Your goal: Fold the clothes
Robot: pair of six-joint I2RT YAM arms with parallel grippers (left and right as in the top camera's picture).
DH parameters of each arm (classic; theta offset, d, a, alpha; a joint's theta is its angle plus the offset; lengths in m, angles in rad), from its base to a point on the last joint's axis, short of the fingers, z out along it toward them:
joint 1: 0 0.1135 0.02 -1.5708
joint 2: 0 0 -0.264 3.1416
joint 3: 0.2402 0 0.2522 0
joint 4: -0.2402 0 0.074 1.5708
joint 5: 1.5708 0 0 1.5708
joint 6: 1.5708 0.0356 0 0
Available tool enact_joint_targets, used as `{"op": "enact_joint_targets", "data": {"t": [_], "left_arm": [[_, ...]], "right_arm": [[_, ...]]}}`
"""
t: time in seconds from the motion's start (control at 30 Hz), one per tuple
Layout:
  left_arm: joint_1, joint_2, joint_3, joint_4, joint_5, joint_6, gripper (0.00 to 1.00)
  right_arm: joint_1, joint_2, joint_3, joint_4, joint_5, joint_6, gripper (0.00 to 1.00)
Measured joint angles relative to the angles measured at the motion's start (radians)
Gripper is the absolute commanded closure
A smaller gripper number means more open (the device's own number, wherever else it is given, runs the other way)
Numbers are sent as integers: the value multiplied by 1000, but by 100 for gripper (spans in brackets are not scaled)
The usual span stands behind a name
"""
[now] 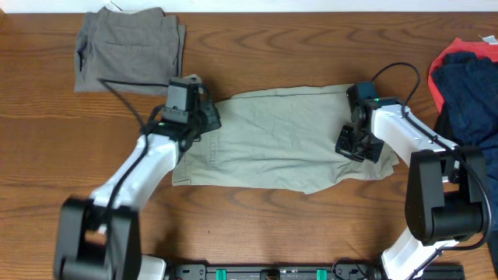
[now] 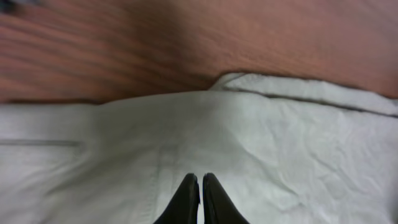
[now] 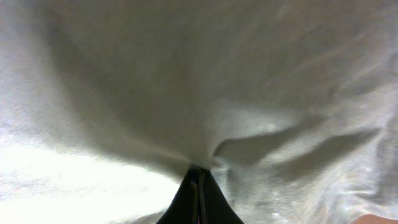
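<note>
Pale khaki trousers (image 1: 280, 140) lie flattened across the middle of the table, running left to right. My left gripper (image 1: 204, 123) is over their left end near the upper corner. In the left wrist view its tips (image 2: 200, 177) are shut and hover above smooth khaki cloth (image 2: 280, 143) with no pucker. At the trousers' right end, my right gripper (image 1: 354, 148) is shut on the fabric. In the right wrist view the cloth (image 3: 205, 93) gathers into a fold right at its tips (image 3: 199, 169).
Grey-olive trousers (image 1: 128, 47), folded, lie at the back left. A navy garment (image 1: 467, 85) over a red one (image 1: 467, 48) is piled at the right edge. Bare wooden table (image 1: 272, 225) shows in front of the khaki trousers.
</note>
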Motion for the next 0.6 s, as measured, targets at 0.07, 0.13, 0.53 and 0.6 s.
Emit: {"op": "enact_joint_targets", "data": {"t": [0.07,0.13,0.53,0.6], "left_arm": [[0,60,-1,55,25,-1,92],[0,117,-1,101,42,-1,93],[2,179,-1,77,-14,7,93],[6,178,0,65,-42,16,93]], "right_arm": [[6,0,0,1,-6,0,99],[13,0,0,1,-10,-1,99],[21,0,0,6,-16,-4,99],[21,0,0,7,-18,-4,99]]}}
